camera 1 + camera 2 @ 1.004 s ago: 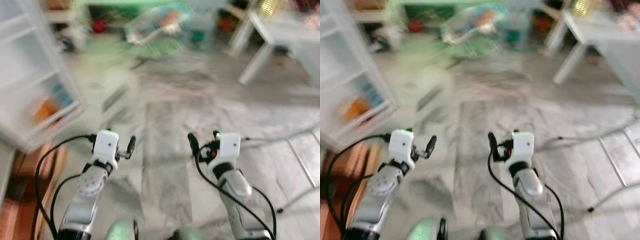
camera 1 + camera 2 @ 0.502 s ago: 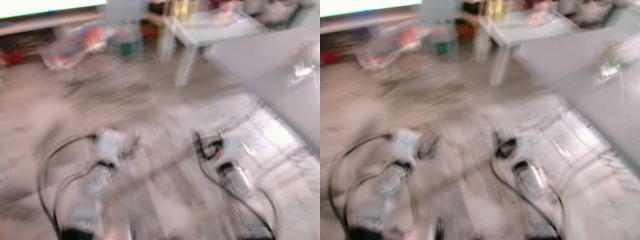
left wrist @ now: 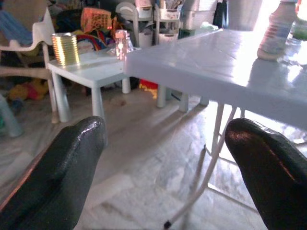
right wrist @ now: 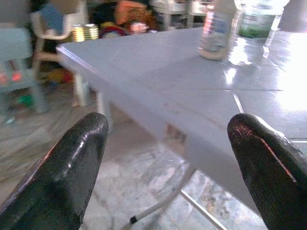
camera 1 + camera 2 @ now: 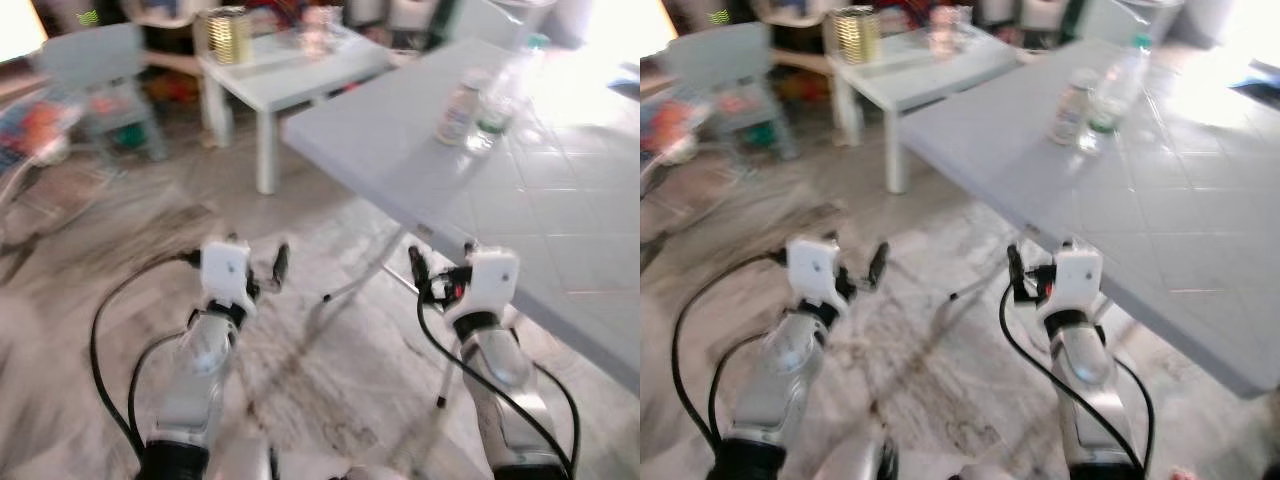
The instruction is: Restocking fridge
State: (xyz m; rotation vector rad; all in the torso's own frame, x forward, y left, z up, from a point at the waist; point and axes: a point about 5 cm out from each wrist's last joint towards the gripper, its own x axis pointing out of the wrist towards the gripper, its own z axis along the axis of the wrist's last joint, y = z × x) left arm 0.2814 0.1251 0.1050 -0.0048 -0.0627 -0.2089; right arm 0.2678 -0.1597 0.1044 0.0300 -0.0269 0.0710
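bottles [image 5: 1095, 88] stand together on the grey table [image 5: 1200, 230], a white labelled one touching a clear green-labelled one, upright, contents unclear. left gripper [image 5: 270, 268] and right gripper [image 5: 425, 272] hover over the floor [image 5: 330, 390] near the table's edge, both spread wide and empty. gold can [image 5: 231, 34] sits on the small white table [image 5: 300, 75] behind.

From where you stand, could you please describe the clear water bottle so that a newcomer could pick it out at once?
Find the big grey folding table ahead on the robot's right. Two containers stand together near its far side. The clear water bottle is the right-hand one: see-through, with a green label, while its neighbour, the white bottle, is opaque.
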